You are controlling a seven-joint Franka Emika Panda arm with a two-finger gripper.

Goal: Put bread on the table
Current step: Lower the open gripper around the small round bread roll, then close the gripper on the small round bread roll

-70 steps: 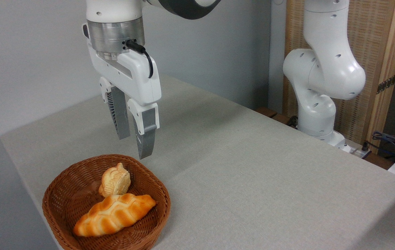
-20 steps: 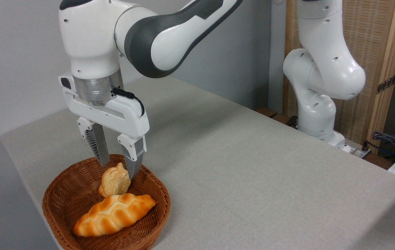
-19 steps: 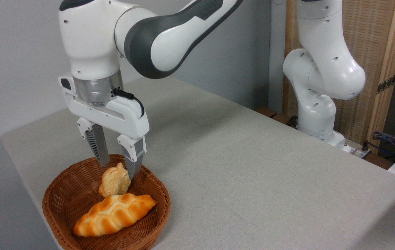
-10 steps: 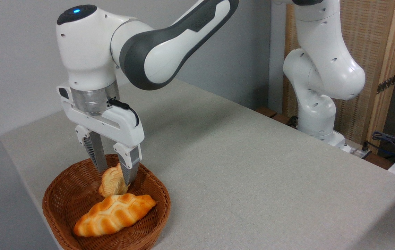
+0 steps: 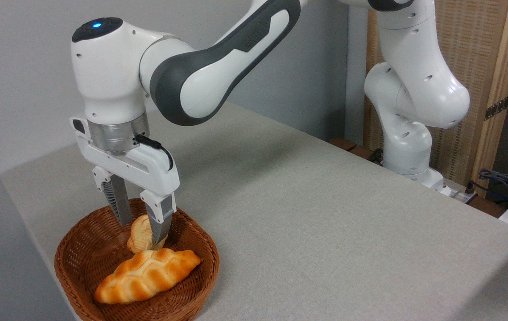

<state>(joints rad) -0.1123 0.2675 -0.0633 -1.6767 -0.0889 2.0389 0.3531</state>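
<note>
1. Pale golden, ridged and lumpy, the bun (image 5: 140, 232) sits in the wicker basket (image 5: 80, 261), behind the braided loaf (image 5: 146, 275).
2. It looks light and soft; grip gently across its middle.
3. The gripper (image 5: 141, 228) has its grey fingers (image 5: 160, 223) spread around the bun, not yet squeezing.
4. Grey cloth covers the table (image 5: 325, 223) beside the basket.

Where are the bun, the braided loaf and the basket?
bun (image 5: 140, 232), camera view, its visible left side beside the pincer finger.
braided loaf (image 5: 146, 275), camera view, middle of its top.
basket (image 5: 80, 249), camera view, bare inner left wall.
</note>
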